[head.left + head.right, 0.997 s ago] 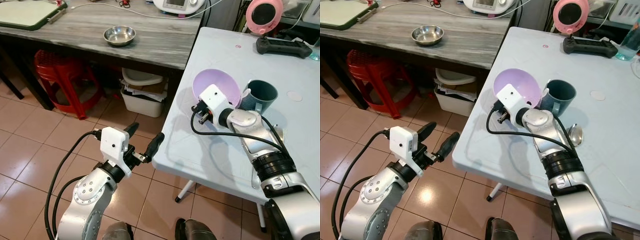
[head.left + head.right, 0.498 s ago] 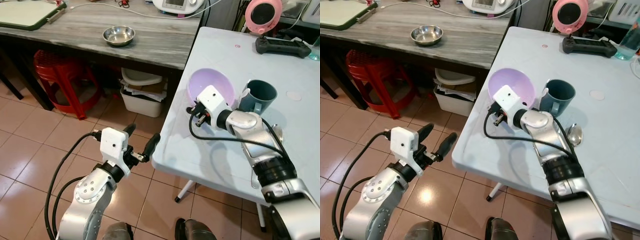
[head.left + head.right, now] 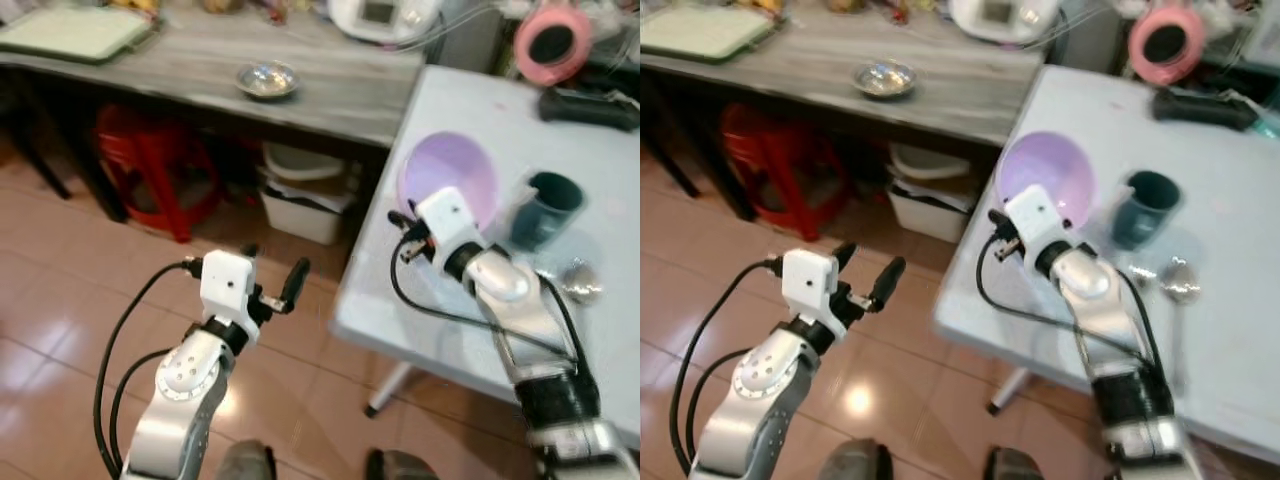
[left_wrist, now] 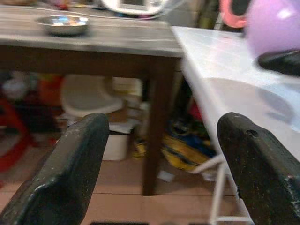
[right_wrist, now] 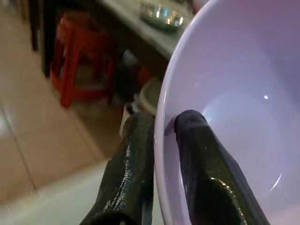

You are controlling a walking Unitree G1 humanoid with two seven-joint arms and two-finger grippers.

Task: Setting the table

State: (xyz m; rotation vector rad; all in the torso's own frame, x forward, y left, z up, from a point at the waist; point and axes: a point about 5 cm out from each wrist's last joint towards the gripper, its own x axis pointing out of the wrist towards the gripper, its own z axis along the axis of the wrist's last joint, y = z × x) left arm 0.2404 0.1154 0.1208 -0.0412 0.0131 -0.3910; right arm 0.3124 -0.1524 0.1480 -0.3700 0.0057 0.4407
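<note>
Lilac plastic bowl (image 3: 1045, 178) sits tilted above the near corner of the white worktop (image 3: 1230, 250), pinched at its rim by the right tool (image 5: 161, 140): one black finger lies inside the bowl, the other outside, closed onto the wall. Just beyond that tool, to its right, a dark teal mug (image 3: 1145, 207) stands upright on the worktop, and a metal spoon (image 3: 1178, 280) lies nearer the robot than the mug. The left tool (image 3: 272, 285) hangs over the tiled floor (image 3: 60, 290), off the worktop's edge, its two fingers spread wide with nothing between them. Well ahead of it, a small steel bowl (image 3: 266, 79) rests on a grey wood-grain worktop (image 3: 330, 85), with a red stool (image 3: 150, 160) underneath.
</note>
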